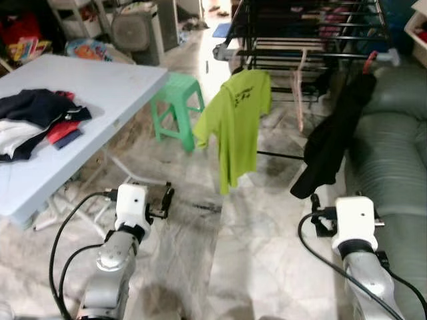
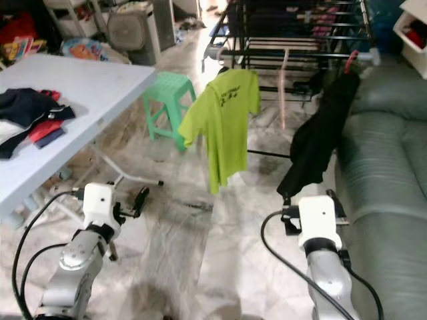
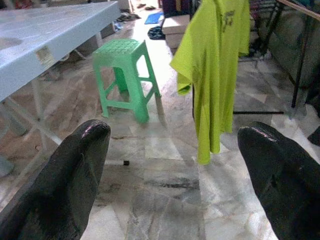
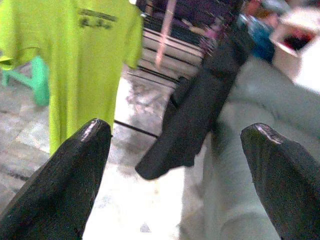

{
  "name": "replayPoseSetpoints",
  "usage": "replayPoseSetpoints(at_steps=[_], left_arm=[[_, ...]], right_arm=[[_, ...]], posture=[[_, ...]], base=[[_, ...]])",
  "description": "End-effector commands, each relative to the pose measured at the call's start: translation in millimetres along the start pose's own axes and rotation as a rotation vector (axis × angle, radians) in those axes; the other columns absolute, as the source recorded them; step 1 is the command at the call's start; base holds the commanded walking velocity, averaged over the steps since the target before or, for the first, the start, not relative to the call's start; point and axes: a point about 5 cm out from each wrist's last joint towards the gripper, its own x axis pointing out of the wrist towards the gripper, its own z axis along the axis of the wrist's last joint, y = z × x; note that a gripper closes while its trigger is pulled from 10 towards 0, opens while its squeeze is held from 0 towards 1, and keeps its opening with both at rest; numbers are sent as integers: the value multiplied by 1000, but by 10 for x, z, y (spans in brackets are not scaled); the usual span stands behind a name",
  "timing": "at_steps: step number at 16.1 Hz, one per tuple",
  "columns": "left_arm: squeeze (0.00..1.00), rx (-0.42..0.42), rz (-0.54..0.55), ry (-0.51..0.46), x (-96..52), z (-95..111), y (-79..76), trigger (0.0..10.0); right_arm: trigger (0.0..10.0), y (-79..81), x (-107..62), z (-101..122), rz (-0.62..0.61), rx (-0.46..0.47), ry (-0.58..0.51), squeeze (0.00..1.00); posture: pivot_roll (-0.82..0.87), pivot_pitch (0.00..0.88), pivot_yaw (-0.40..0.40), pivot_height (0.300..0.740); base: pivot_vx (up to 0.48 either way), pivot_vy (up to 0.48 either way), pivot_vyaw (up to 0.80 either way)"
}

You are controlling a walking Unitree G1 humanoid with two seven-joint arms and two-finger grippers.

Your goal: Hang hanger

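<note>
1. Nearest, at the lower left of the head view, the left claw point(image 1: 165, 200) hovers low over the marble floor point(image 1: 253, 247). Its wrist view shows the two black fingers point(image 3: 65, 185) set wide apart with nothing between them.
2. At the lower right, the right claw point(image 1: 317, 217) also hangs above the floor; its fingers point(image 4: 70, 175) stand wide apart too, empty.
3. Neither claw carries a hanger, so by my reading the carrying part is either finished or has not begun.
4. In the middle of the frame a lime-green T-shirt point(image 1: 239, 123) hangs from the front bar of the drying rack point(image 1: 307, 30); its hanger is mostly hidden under the collar.
5. To its right, a black garment point(image 1: 330, 137) hangs from the same bar on a red hanger point(image 1: 370, 61), beside the grey-green sofa point(image 1: 390, 160).
6. Between the two garments a pale pink hanger point(image 1: 301, 87) dangles bare from the rack.
7. Two garments up looks like work done. What is left is probably on the white surface point(image 1: 100, 93) at the upper left, where a pile of crumpled clothes point(image 1: 37, 123) lies in dark, white and red.
8. A green plastic stool point(image 1: 177, 107) stands between the surface and the T-shirt.
9. As for containers, a white bin point(image 1: 417, 30) at the upper right edge holds something red; I cannot tell what.
</note>
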Motion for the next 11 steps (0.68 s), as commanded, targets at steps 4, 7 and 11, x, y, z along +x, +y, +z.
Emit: replayPoseSetpoints(at_steps=[4, 7, 11], left_arm=[[0, 12, 55, -9, -32, 2, 51, 10000], [0, -11, 106, 2, -11, -6, 100, 10000], [0, -52, 162, 9, 28, -14, 164, 10000]], right_arm=[[10000, 131, 82, 179, 79, 56, -83, 0], [10000, 214, 105, 256, 145, 73, -129, 0], [10000, 241, 173, 330, 197, 91, -164, 0]], posture=[[-48, 0, 46, 740], [-45, 0, 48, 740], [-40, 0, 36, 740]], base=[[0, 0, 800], [0, 0, 796], [0, 0, 797]])
